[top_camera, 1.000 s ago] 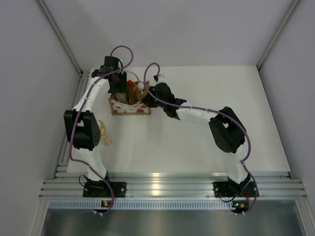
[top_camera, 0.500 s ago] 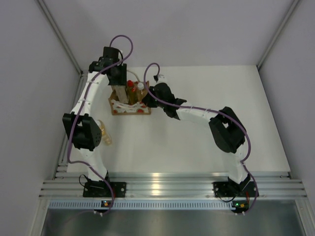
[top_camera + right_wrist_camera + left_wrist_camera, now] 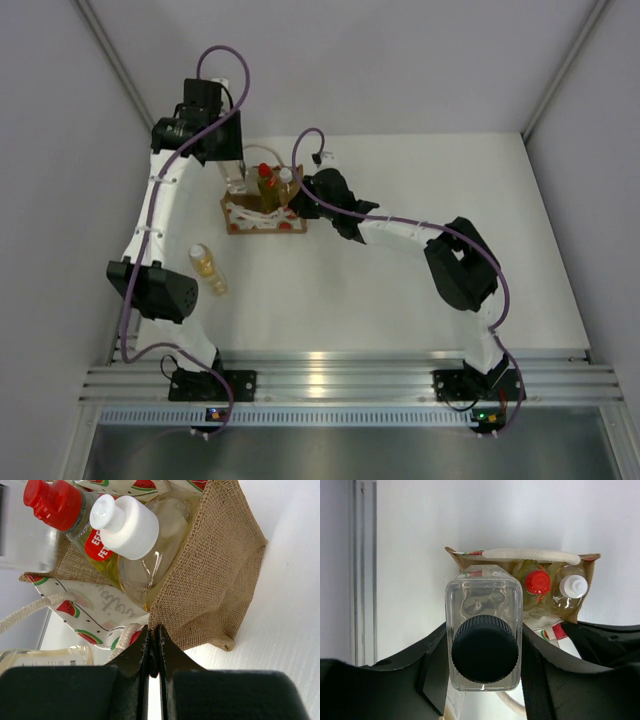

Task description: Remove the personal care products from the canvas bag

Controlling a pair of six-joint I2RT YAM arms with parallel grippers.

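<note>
In the left wrist view my left gripper point(image 3: 484, 666) is shut on a clear square bottle with a black cap point(image 3: 484, 649), held above the canvas bag point(image 3: 465, 557). From above, that gripper point(image 3: 232, 163) hangs over the bag's back left corner. A yellow-green bottle with a red cap point(image 3: 538, 581) and an amber bottle with a white cap point(image 3: 573, 586) stand inside the bag. My right gripper point(image 3: 154, 632) is shut on the bag's burlap edge point(image 3: 220, 580), at the bag's right side point(image 3: 298, 203). Another amber bottle point(image 3: 208, 270) stands on the table to the left.
The left arm's elbow point(image 3: 150, 285) hangs beside the standing bottle. An aluminium rail point(image 3: 150, 230) runs along the table's left edge, close to the wall. The right arm point(image 3: 455, 260) stretches across the middle of the table.
My left arm has risen and drawn back to the left, carrying the black-capped bottle up out of the bag. Its elbow swung left and uncovered the standing bottle. The right arm stayed put.
</note>
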